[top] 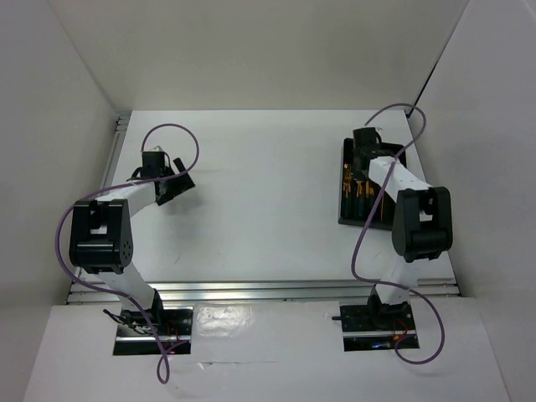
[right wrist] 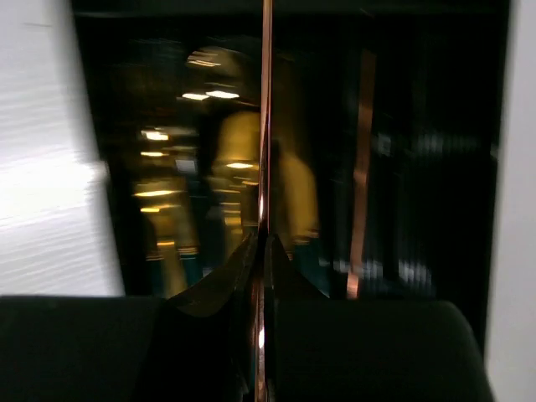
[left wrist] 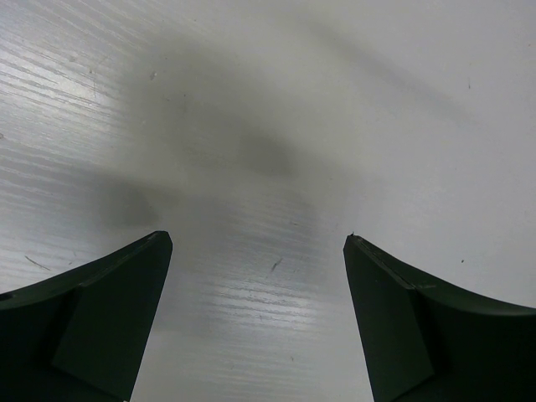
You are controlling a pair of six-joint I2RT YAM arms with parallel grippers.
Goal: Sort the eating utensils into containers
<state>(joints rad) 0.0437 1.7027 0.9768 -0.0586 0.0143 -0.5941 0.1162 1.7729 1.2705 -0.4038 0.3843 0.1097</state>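
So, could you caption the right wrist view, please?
Right gripper pinching a thin gold stick over the black utensil tray.

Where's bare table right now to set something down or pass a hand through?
Widest free patch: the middle of the table, between the left gripper and the tray, from back wall to front rail. Crowded: the right side, where the right gripper holds a gold stick over the tray of utensils.

Blk tray [top: 344, 172], gold utensils [top: 360, 194], copper-gold stick [right wrist: 265, 126], wht table [top: 268, 193]
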